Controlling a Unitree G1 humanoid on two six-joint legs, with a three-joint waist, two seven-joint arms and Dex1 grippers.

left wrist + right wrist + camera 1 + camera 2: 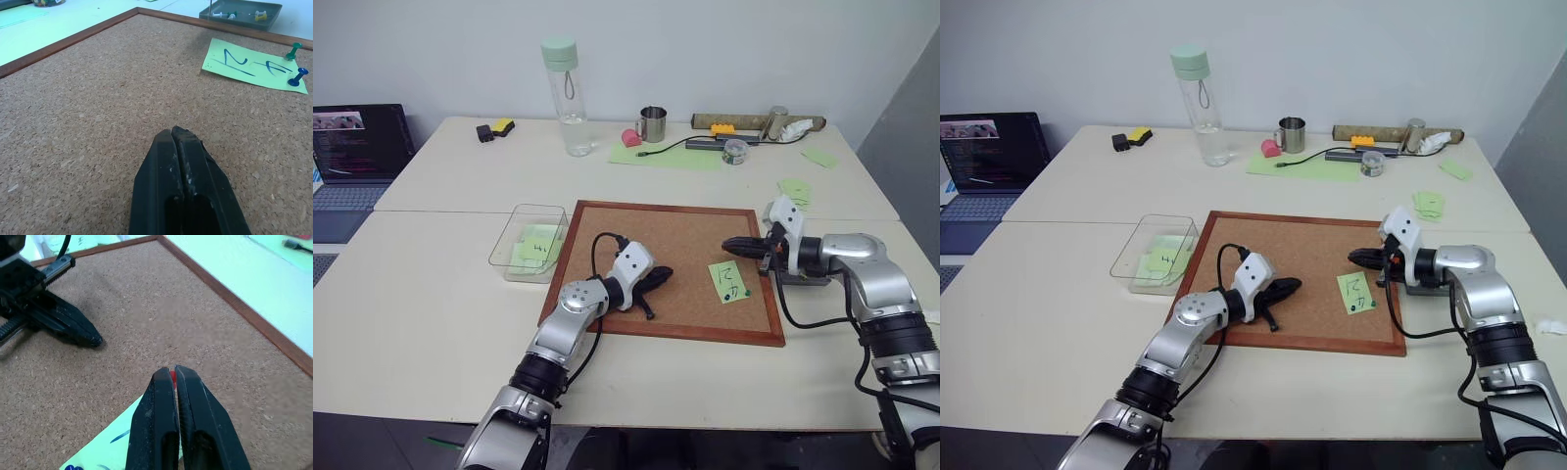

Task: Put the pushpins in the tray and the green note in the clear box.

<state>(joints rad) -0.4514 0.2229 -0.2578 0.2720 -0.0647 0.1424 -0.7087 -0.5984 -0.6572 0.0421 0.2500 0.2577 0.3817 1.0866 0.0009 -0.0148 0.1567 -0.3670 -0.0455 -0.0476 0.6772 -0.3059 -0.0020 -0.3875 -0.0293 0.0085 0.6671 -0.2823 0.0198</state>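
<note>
Cork fills the wood-framed corkboard (pixel 607 227), where the green note (pixel 728 282) lies near the right edge, its scribble facing up, with a green pushpin (pixel 293 50) and a blue pushpin (pixel 298 76) standing in one end. The right gripper (pixel 173 373) hangs just above the note — fingers pinched together on a red pushpin (pixel 173 377). The left gripper (pixel 661 275) rests shut and empty on the board. The grey tray (pixel 274 7) holds several pins; the clear box (pixel 506 242) (green notes inside) sits left of the board.
</note>
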